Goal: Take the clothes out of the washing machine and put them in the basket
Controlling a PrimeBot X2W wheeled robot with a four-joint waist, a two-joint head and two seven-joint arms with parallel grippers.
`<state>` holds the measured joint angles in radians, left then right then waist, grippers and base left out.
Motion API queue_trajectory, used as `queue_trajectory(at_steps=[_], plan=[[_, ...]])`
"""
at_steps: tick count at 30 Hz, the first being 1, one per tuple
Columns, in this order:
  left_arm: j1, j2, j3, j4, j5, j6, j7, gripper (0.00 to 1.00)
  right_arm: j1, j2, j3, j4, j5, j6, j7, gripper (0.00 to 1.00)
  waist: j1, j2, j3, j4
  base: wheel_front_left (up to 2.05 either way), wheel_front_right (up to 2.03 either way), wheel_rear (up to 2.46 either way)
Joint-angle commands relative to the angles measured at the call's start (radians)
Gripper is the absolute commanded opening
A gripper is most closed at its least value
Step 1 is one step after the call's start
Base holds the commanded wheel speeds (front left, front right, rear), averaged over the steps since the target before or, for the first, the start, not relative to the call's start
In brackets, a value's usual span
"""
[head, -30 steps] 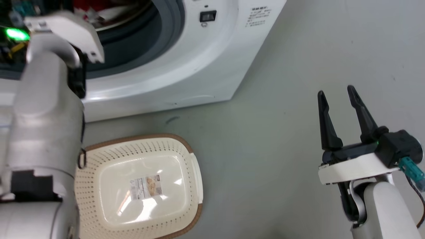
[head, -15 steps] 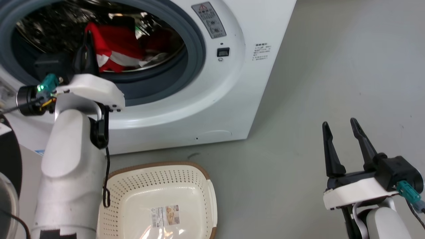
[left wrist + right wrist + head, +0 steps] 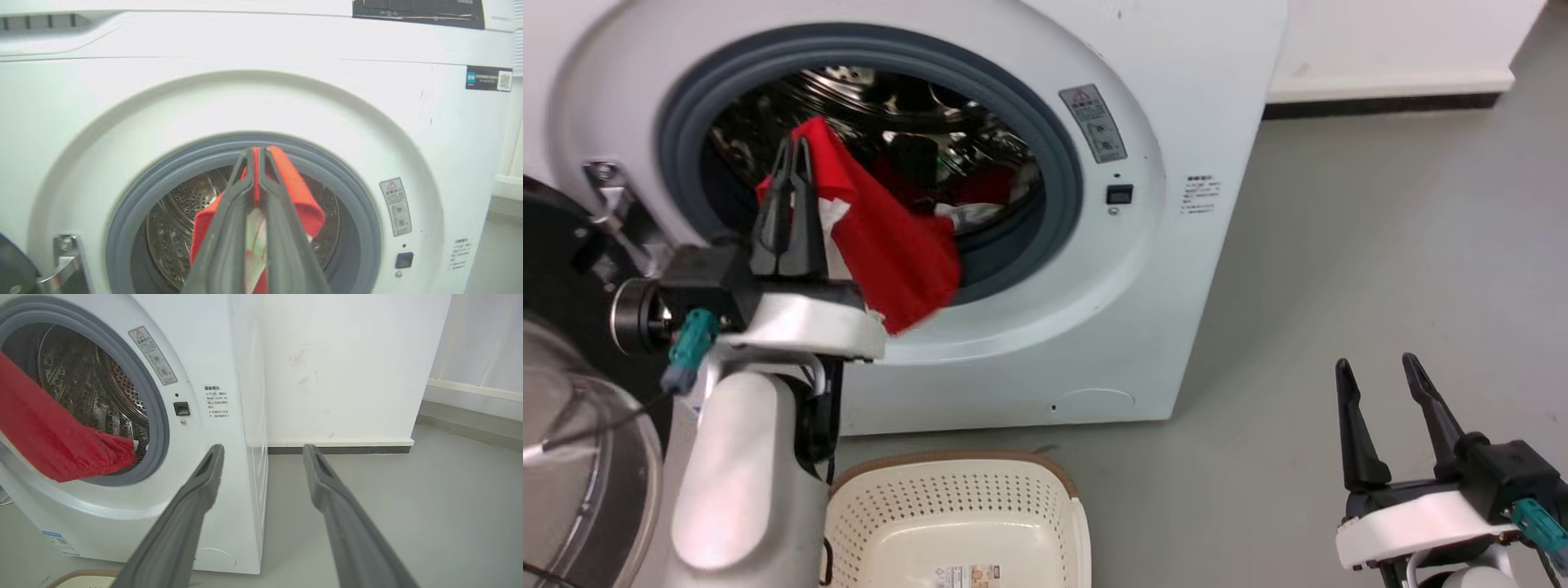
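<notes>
- Clothes (image 3: 894, 245): the red garment hangs at the washer (image 3: 1176, 269) mouth, its lower end in front of the gasket (image 3: 1058, 163).
- Left gripper (image 3: 795, 147) is pinched tight on the top fold.
- Judged best: draw the cloth fully clear of the gasket, then lower it over the basket (image 3: 947, 459) on the floor at the washer's foot.
- Right gripper (image 3: 1375, 361) waits, fingers apart, well aside.
</notes>
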<state>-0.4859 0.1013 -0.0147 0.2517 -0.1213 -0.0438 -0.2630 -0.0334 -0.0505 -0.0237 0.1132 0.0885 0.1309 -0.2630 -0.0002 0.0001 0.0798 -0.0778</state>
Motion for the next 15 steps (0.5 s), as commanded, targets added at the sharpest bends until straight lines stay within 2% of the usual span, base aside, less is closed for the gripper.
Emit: queue_trajectory(at_steps=[1, 7, 15], plan=[[0.035, -0.008, -0.01, -0.048, 0.004, 0.0, -0.002, 0.0, 0.022, 0.001, -0.003, -0.006, -0.001, 0.0, 0.002, 1.0, 0.0002, -0.0001, -0.025, 0.022, 0.0, 0.0, 0.0], [0.112, -0.02, -0.061, -0.247, 0.013, 0.004, 0.007, 0.0, 0.044, 0.001, -0.007, -0.025, -0.008, 0.0, 0.016, 1.0, 0.0002, -0.0001, -0.048, 0.056, 0.0, 0.0, 0.0], [0.209, -0.023, -0.099, -0.519, 0.031, 0.026, 0.071, 0.0, 0.06, 0.001, -0.003, -0.046, -0.01, 0.0, 0.032, 1.0, 0.0002, -0.0001, -0.055, 0.082, 0.0, 0.0, 0.0]])
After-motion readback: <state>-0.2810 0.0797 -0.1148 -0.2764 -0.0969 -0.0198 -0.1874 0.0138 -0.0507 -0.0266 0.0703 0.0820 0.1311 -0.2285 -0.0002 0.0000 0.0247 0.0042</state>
